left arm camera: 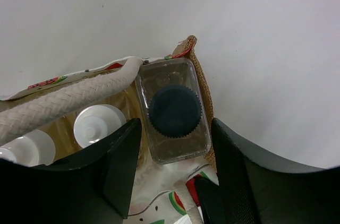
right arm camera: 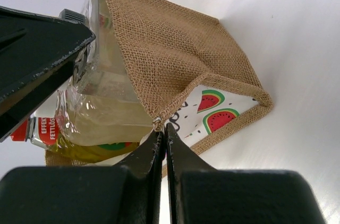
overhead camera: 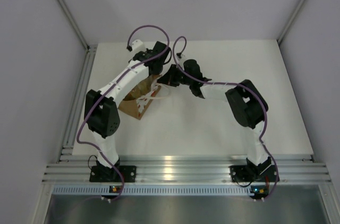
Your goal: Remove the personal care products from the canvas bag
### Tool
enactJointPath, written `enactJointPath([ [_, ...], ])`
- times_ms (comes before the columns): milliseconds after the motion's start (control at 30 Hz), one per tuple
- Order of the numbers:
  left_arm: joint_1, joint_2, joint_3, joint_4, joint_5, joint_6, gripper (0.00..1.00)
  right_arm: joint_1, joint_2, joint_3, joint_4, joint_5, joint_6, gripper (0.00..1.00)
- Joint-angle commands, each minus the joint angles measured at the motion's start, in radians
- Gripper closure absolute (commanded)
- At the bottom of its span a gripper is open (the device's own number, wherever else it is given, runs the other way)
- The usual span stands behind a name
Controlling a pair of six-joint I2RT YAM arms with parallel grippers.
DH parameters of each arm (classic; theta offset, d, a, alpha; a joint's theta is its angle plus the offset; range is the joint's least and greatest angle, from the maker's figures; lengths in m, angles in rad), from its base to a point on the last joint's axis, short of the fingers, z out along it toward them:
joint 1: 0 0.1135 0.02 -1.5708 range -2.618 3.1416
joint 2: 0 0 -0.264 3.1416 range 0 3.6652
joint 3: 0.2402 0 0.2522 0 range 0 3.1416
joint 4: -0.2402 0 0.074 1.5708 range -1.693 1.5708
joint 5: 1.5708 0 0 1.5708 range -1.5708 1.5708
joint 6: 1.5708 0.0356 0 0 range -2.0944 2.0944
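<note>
My left pincer (left arm camera: 174, 128) stands partly apart astride the clear bottle (left arm camera: 174, 78), which sits upright in a corner of the canvas bag (right arm camera: 175, 49) beside a white-capped bottle (left arm camera: 98, 124). Whether my pads touch it I cannot tell. My right pincer (right arm camera: 163, 135) is closed, pinching the bag's burlap rim.

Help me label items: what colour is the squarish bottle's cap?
Dark blue cap, clearest in the left wrist view.
</note>
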Motion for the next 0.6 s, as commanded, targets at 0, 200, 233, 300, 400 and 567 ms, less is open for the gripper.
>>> enactJointPath([
  [0,0.01,0.024,-0.026,-0.028,-0.005,-0.028,0.39,-0.013,0.001,-0.044,-0.114,0.076,-0.033,1.0],
  [200,0.012,0.038,-0.034,-0.028,0.0,-0.034,0.39,-0.013,-0.003,-0.048,-0.114,0.079,-0.033,1.0],
  [233,0.013,0.041,-0.032,-0.029,-0.002,-0.034,0.38,-0.013,-0.003,-0.046,-0.114,0.079,-0.033,1.0],
  [300,0.018,0.044,-0.032,-0.029,0.0,-0.034,0.39,-0.015,-0.002,-0.044,-0.115,0.079,-0.032,1.0],
  [400,0.019,0.044,-0.034,-0.028,0.005,-0.036,0.41,-0.011,0.0,-0.041,-0.114,0.079,-0.03,1.0],
  [567,0.024,0.062,-0.028,-0.028,0.018,-0.039,0.43,-0.013,0.001,-0.037,-0.112,0.077,-0.027,1.0],
])
